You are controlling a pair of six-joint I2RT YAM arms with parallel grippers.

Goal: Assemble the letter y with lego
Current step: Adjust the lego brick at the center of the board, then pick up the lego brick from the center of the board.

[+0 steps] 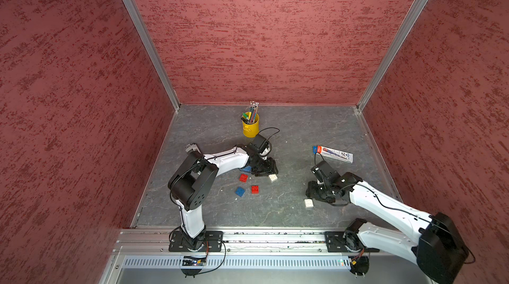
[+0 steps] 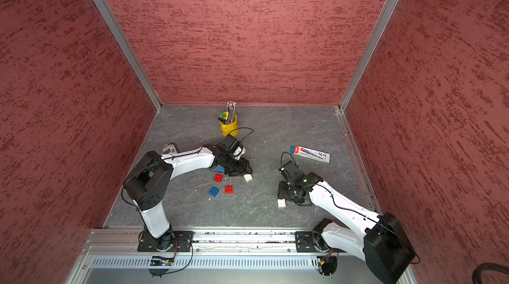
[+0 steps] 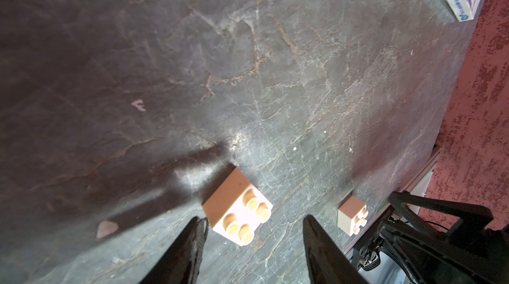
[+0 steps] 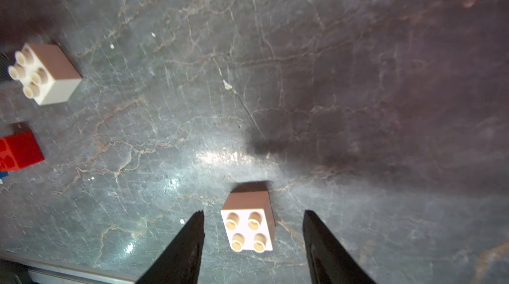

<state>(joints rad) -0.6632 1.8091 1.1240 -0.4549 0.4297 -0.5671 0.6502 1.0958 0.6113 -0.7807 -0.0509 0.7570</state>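
Note:
The lego lies as single loose bricks; the letter y is not in view. My left gripper point(image 3: 253, 220) is open low over one white brick point(image 3: 238, 211), which sits between the fingers close to one tip, held by neither. My right gripper point(image 4: 253, 213) is open around the other white brick point(image 4: 249, 224), with gaps on both sides. In a top view, two red bricks point(image 1: 243, 177) point(image 1: 255, 189) and a square blue brick point(image 1: 240, 191) lie beside the left arm. A longer blue brick point(image 1: 246, 169) is partly hidden under that arm.
A yellow pencil cup point(image 1: 250, 127) stands behind the left gripper. A flat printed box point(image 1: 333, 154) lies behind the right gripper. A small can point(image 1: 192, 147) sits by the left elbow. Red walls enclose three sides; a metal rail point(image 1: 275, 237) runs along the front.

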